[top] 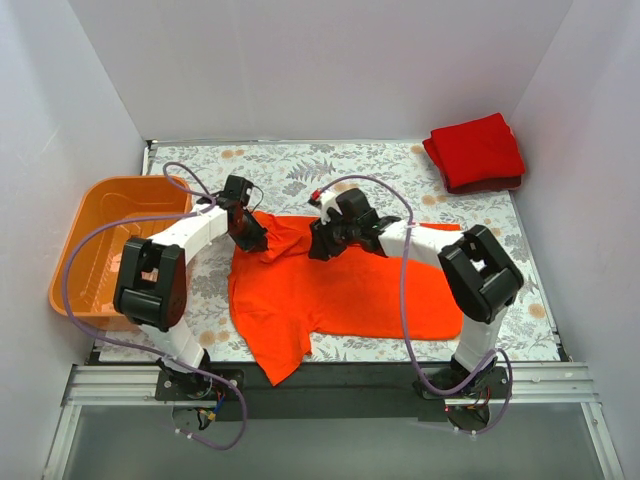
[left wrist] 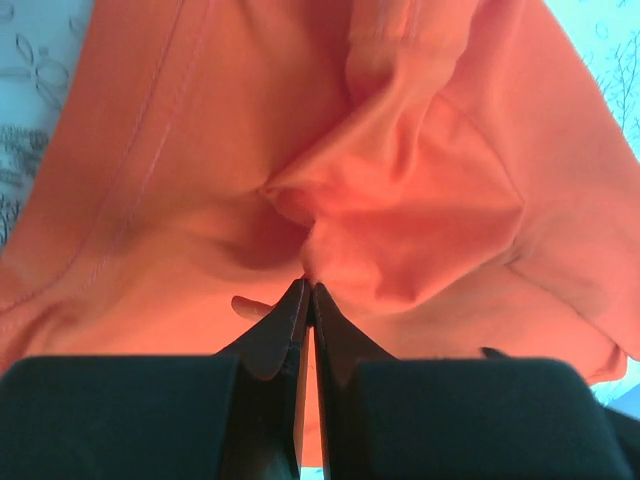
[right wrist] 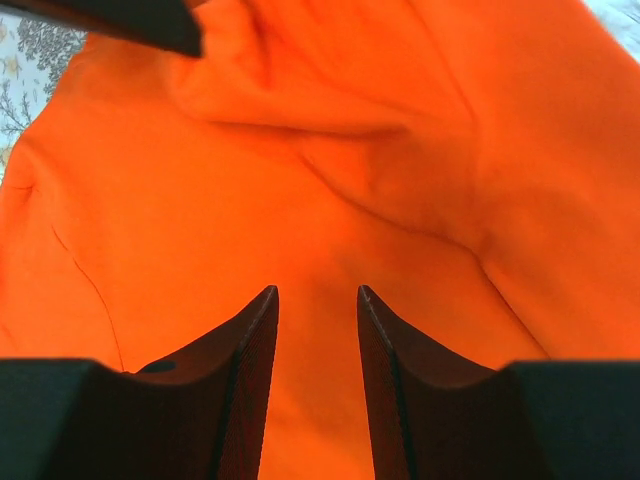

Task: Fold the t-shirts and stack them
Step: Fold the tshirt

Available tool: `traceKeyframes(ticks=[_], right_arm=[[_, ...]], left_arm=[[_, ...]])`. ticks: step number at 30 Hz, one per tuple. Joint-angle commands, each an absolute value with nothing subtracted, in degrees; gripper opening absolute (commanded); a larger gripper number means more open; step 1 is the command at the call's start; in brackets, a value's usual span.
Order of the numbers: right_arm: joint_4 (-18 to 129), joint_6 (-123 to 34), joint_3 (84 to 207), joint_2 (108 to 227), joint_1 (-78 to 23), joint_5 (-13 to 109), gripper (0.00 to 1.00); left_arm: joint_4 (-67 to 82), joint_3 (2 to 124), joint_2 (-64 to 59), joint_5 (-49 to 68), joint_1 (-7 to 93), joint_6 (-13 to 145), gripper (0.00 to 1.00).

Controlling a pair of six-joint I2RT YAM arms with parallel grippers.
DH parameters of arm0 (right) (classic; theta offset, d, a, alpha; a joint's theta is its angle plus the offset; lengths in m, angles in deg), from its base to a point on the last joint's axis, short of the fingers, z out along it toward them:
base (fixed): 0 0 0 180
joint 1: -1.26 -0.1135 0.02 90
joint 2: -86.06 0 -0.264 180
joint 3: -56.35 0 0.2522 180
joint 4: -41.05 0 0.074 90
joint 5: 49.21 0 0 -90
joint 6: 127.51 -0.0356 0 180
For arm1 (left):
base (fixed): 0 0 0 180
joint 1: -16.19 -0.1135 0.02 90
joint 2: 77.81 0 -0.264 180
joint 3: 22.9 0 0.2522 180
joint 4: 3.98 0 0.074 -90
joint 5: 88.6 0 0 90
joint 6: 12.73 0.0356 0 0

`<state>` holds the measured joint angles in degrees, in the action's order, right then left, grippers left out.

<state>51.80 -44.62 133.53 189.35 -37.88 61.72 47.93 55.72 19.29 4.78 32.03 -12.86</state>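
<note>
A bright orange-red t-shirt (top: 340, 295) lies spread and rumpled on the floral table cover in the top view. My left gripper (top: 252, 236) is at its upper left edge, shut on a pinched fold of the shirt (left wrist: 400, 200). My right gripper (top: 320, 243) is over the shirt's upper middle, open, with only flat cloth (right wrist: 320, 200) showing between its fingers (right wrist: 250, 340). A deeper red t-shirt (top: 476, 152) lies folded at the table's far right corner.
An orange plastic basket (top: 90, 250) stands at the left of the table, beside my left arm. White walls close in the table on three sides. The floral cover (top: 300, 165) shows beyond the shirt.
</note>
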Motion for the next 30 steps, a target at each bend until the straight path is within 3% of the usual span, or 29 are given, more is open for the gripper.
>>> traceKeyframes(ticks=[1,12,15,30], right_arm=[[47.34,-41.38,139.01,192.22,-41.01,60.40,0.44],[47.07,-40.67,146.75,201.72,-43.30,56.96,0.43],[46.98,-40.67,147.63,203.13,-43.30,57.22,0.38],[44.70,-38.92,145.52,200.58,-45.06,50.90,0.40]], left_arm=[[46.87,60.02,21.23,2.72,31.48,-10.10,0.03],[46.96,67.41,28.44,-0.97,31.13,-6.67,0.03],[46.43,68.64,30.38,-0.97,31.13,-6.23,0.03],[46.78,73.91,35.92,-4.66,31.13,-4.56,0.02]])
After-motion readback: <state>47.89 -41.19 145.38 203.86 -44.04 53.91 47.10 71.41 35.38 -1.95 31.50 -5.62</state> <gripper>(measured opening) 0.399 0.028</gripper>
